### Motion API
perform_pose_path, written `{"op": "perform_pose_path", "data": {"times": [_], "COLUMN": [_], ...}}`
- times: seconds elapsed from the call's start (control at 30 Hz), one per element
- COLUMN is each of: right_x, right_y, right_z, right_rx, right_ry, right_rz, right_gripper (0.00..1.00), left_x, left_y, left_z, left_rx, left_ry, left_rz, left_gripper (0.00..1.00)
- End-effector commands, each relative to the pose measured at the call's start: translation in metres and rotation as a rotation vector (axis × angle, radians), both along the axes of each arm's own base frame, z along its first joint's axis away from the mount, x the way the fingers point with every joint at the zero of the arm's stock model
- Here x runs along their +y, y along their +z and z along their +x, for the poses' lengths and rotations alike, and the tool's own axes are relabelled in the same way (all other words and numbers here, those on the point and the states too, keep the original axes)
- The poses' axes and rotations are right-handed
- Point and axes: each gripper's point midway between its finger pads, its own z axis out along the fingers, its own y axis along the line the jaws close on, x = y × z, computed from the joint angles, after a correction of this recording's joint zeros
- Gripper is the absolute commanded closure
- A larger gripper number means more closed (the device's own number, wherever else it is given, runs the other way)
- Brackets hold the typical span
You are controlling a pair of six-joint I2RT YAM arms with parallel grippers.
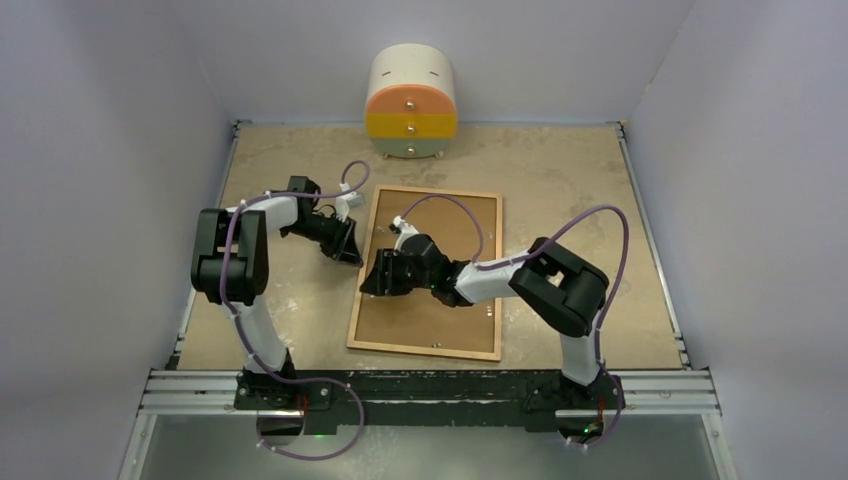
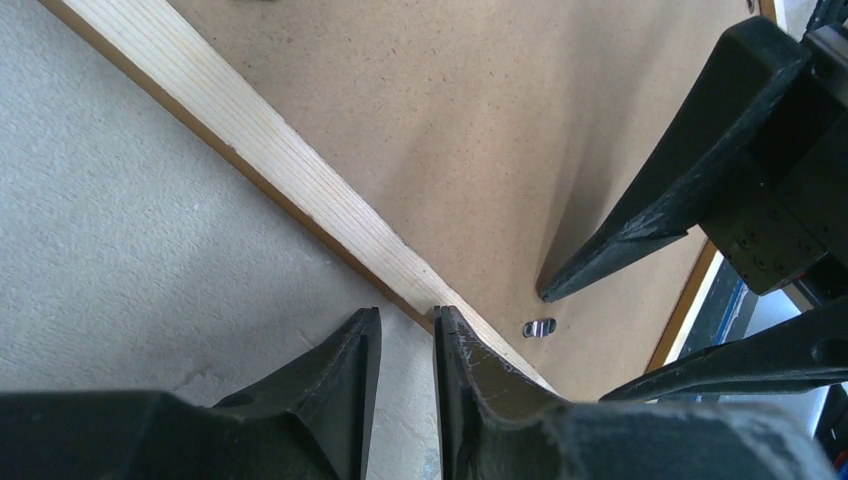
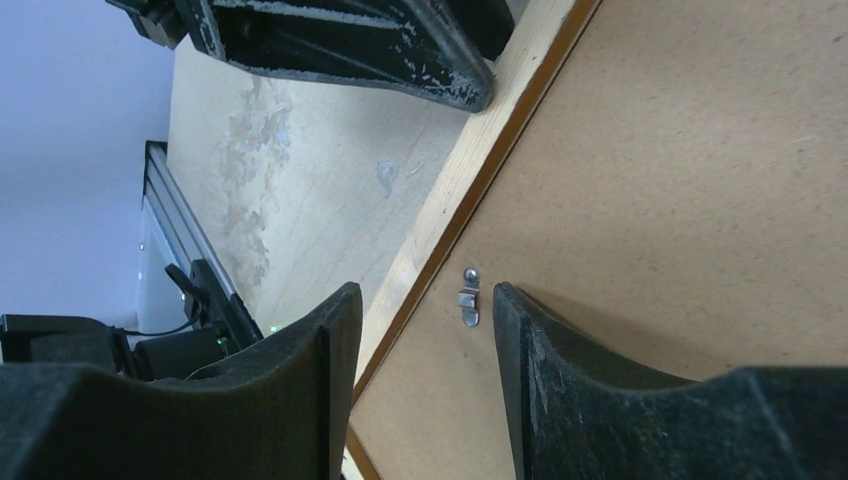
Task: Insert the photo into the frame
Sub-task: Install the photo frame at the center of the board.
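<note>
Currently the frame [image 1: 420, 349] lies back-up on the tabletop [image 1: 570, 190], with a brown backing board [image 1: 440, 315] filling it. The left claw [image 2: 405, 318] sits at the frame's left rail, its fingers almost together with nothing between them and one tip touching the pale wood. The right claw [image 3: 422, 292] hangs spread apart over the board, and a small metal clip [image 3: 468, 297] shows between its fingers, just inside that rail.
</note>
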Motion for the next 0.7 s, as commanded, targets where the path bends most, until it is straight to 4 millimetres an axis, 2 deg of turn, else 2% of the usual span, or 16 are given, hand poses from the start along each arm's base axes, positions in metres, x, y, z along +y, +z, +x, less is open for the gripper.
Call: {"op": "perform_pose_path", "data": {"times": [0.0,0.67], "right_x": [0.014,0.020], "right_y": [0.009,-0.003], "right_z": [-0.005,-0.019], "right_rx": [-0.013,0.058], "right_ry": [0.026,0.042], "right_rz": [0.030,0.044], "right_gripper": [0.47,0.52], "left_x": [-0.005,-0.002], "left_y": [0.002,0.004], "left_z": [0.005,0.005], "left_rx": [-0.026,-0.055], "left_ry": [-0.025,-0.033], "left_rz": [0.001,0.027], "left_gripper": [0.73,0.77]}}
